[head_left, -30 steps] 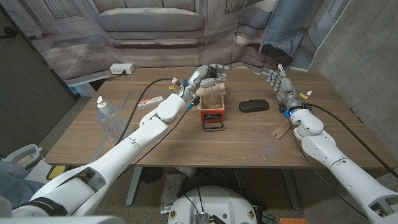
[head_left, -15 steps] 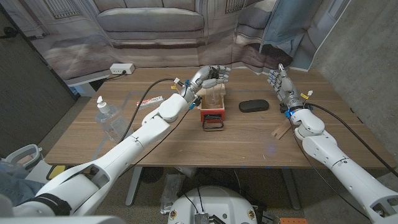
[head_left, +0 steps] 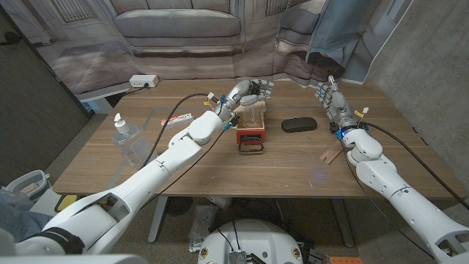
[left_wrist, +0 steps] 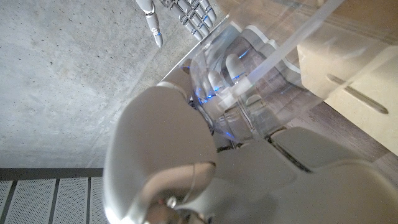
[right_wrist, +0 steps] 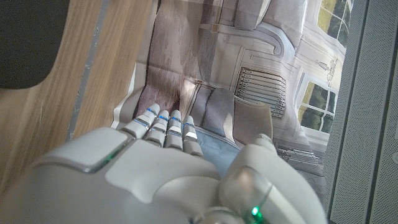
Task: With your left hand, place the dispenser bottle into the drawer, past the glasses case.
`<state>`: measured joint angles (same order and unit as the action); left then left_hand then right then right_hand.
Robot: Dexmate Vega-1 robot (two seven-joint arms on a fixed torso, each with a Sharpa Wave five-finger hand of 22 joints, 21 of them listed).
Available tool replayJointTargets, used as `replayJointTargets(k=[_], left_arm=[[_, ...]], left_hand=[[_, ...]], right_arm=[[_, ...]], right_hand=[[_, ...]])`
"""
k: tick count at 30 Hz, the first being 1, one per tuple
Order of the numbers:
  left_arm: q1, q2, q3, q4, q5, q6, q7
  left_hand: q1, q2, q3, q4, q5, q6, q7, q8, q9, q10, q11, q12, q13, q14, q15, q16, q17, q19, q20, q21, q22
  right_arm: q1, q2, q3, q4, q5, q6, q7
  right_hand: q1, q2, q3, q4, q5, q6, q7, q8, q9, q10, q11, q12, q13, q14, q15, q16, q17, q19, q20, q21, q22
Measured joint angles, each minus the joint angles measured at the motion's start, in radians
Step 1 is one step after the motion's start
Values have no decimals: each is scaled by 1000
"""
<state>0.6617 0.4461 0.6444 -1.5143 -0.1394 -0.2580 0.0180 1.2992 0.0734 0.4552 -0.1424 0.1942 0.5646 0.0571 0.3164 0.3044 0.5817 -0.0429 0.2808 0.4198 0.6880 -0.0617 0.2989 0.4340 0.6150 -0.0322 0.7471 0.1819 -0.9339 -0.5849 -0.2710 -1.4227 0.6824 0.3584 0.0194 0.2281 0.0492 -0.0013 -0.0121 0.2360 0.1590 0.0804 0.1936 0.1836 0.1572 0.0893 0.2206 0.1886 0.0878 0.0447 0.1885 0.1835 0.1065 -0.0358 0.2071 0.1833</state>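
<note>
My left hand point(head_left: 253, 89) is over the far end of the small wooden drawer point(head_left: 250, 133), which has a red front and a black handle. It grips a clear dispenser bottle point(head_left: 253, 111) that hangs down into the drawer. In the left wrist view my fingers point(left_wrist: 227, 65) show through the clear bottle point(left_wrist: 267, 56), beside the drawer's pale wall point(left_wrist: 348, 74). The black glasses case point(head_left: 299, 125) lies on the table right of the drawer. My right hand point(head_left: 330, 98) stands at the right with fingers apart, holding nothing.
A second clear pump bottle point(head_left: 122, 132) stands at the table's left, with a flat tube point(head_left: 179, 119) nearer the drawer. Wooden pieces point(head_left: 331, 154) lie near my right wrist. A white power strip point(head_left: 143, 81) sits at the far left edge.
My left hand has edged a little to the right and farther over the drawer with the bottle. The right hand has not moved.
</note>
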Motion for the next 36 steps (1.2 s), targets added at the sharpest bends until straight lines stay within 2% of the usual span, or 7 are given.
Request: replayJointTargets(k=[23,36], left_arm=[[5,3,6,-1,17,14,17],[-3,-9,15,33,22,2,19]], left_hand=[[0,0,5,4,0,4,-4,0,0,5,5,-4,5,-2,1,-7,0,-2,2,4,0],[-1,1,7,2,0,7,-7,-8,0,11,0,-4,5,1,-4,-7,0,-3,4,8,0]], right_arm=[[8,9,1,21,-3,23,4],[15,12,-3,31,-6,24,7]], right_hand=[[0,0,0,0,0,7,0,0,0,16,-5,0,0,9,-2,0,0,7,0,0,0],[0,0,0,0,0,7,0,0,0,16,-5,0,0,9,-2,4,0,7,0,0,0]])
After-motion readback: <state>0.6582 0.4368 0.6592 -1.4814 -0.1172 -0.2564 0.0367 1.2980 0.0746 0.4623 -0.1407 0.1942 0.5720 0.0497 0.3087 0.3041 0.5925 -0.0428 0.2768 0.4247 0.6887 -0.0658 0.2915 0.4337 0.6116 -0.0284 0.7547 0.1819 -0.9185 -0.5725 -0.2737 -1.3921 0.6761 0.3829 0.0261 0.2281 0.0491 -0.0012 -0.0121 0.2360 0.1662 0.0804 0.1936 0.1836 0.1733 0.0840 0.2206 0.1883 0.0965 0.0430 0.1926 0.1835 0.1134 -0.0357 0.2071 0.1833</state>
